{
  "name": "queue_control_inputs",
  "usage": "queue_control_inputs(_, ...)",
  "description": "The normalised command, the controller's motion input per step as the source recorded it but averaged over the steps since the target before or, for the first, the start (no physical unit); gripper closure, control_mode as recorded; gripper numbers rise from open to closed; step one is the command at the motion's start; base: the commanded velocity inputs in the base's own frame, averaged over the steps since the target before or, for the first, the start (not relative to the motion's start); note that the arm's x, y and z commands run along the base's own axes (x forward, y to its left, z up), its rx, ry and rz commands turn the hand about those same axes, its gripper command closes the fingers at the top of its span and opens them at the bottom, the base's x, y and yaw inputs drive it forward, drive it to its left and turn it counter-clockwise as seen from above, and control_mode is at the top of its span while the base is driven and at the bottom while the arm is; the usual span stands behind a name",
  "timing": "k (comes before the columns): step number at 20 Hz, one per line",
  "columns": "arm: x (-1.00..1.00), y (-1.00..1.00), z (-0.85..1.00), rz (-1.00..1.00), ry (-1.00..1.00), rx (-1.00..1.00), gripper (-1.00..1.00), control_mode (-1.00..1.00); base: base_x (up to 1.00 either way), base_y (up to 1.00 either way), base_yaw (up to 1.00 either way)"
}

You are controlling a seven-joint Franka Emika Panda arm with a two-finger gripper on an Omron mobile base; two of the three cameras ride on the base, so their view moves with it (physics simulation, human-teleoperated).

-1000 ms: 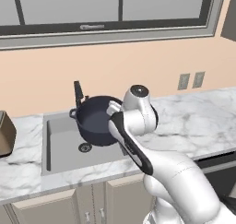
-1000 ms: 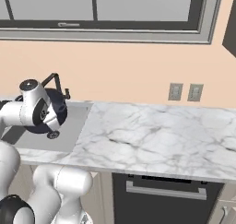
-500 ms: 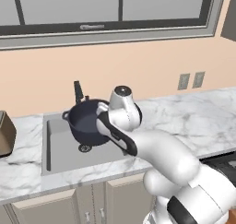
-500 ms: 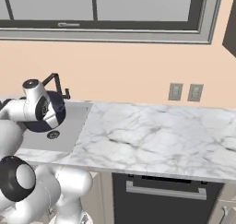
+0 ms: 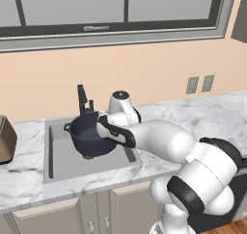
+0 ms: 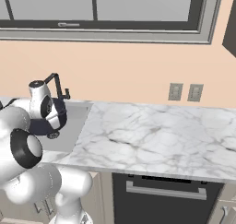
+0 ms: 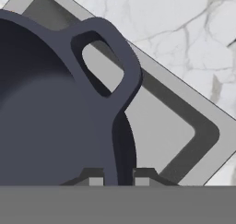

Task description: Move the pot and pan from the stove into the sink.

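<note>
Pot (image 5: 91, 136), deep and dark blue-grey, hangs directly over the sink (image 5: 60, 161) basin below it, its rim wall clenched in the end effector (image 7: 115, 179).

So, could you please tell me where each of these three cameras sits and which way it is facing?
Left base view: behind the arm's left, looking forward and down at the sink and the pot; the white arm rises from lower right.
Right base view: behind the arm's right, facing the marble counter; the arm fills the lower left, before the pot.
Hand view: on the hand, looking along the gripper, shut on the pot's rim over the sink.
All three share the pot and sink.
</note>
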Motion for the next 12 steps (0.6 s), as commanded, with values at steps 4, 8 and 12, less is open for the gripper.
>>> queue_control_inputs(4, 0.0, 0.0, -0.05, 0.0, 0.01, -0.01, 1.0, -1.0, 0.0, 0.0, 0.0)
queue_control_inputs(8, -0.02, 0.0, -0.26, 0.0, 0.03, 0.0, 1.0, -1.0, 0.0, 0.0, 0.0)
queue_control_inputs(12, 0.0, 0.0, -0.27, 0.0, 0.0, 0.0, 1.0, -1.0, 0.0, 0.0, 0.0)
